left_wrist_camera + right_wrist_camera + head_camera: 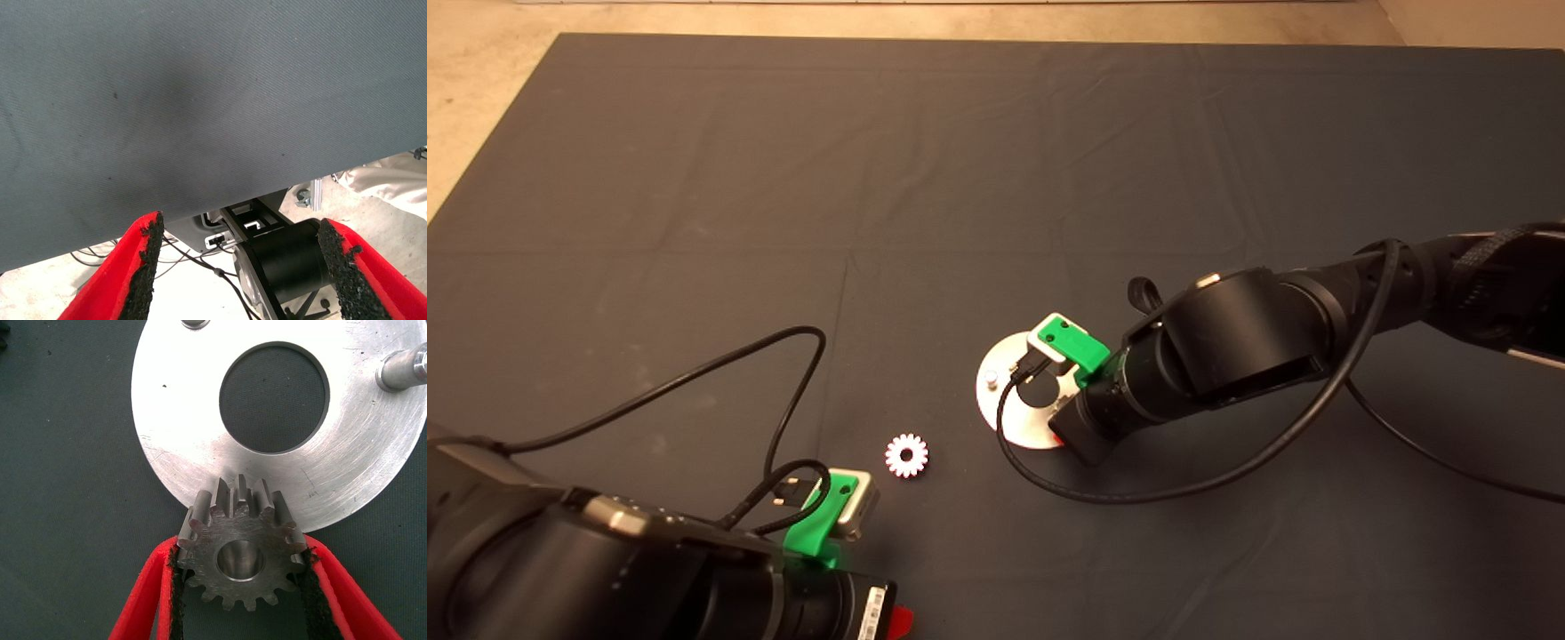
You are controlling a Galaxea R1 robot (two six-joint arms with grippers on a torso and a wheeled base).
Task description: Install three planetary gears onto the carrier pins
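The carrier disc (1014, 418) lies on the mat right of centre, shiny with a large centre hole. In the right wrist view the disc (200, 407) shows two upright pins, one (405, 370) clear and one (193, 323) cut off by the frame; a third pin is not visible. My right gripper (240, 553) is shut on a grey planetary gear (239, 550) and holds it flat at the disc's rim. A second gear (907, 455), glaring white, lies on the mat left of the disc. My left gripper (240, 230) is open and empty, parked at the mat's near left edge.
The right arm (1245, 342) reaches in over the disc, its black cable (1183, 484) looping onto the mat. The left arm's cable (720, 364) loops across the mat at the lower left. Past the mat's edge the left wrist view shows floor and robot base parts (280, 263).
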